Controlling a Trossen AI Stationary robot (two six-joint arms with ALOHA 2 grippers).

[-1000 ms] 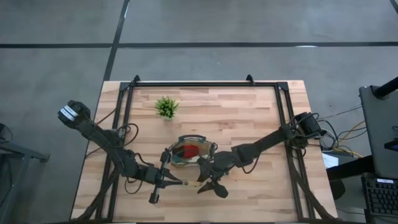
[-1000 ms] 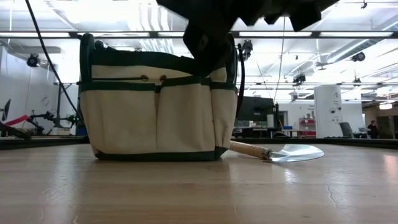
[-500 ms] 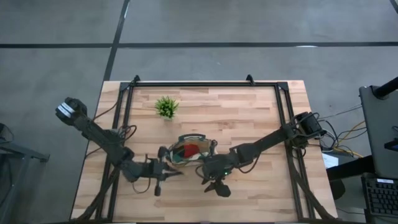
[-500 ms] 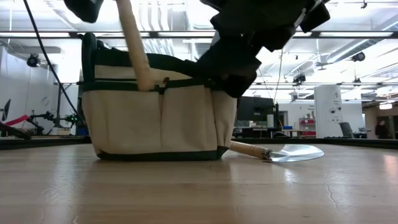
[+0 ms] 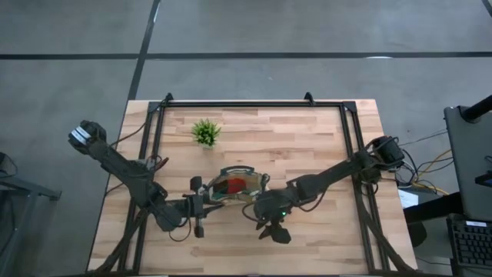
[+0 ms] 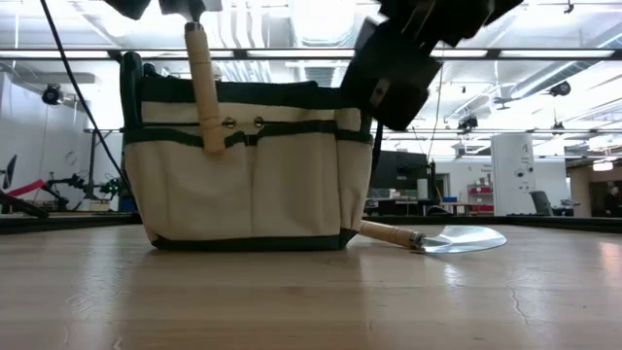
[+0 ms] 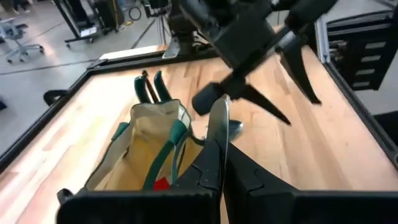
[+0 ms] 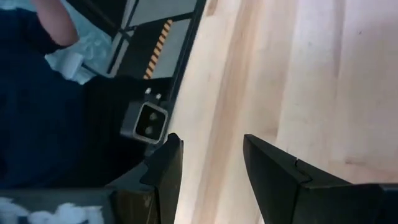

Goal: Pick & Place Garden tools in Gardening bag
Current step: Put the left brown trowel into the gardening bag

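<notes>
— So where did things stand?
— The left gripper was clamped on a wooden-handled trowel, handle hanging just outside the bag, mid-table toward the front edge. The right gripper was partly open, empty.
— The trick?
— I'd say lift the handle clear of the rim before releasing. The other trowel waited on the table.

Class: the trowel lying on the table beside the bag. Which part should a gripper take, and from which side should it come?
Grip the trowel by its wooden handle, coming straight down from above. It lies flat on the table, handle end against the bag, and the blade is broad and thin. The open right gripper hangs nearest.
</notes>
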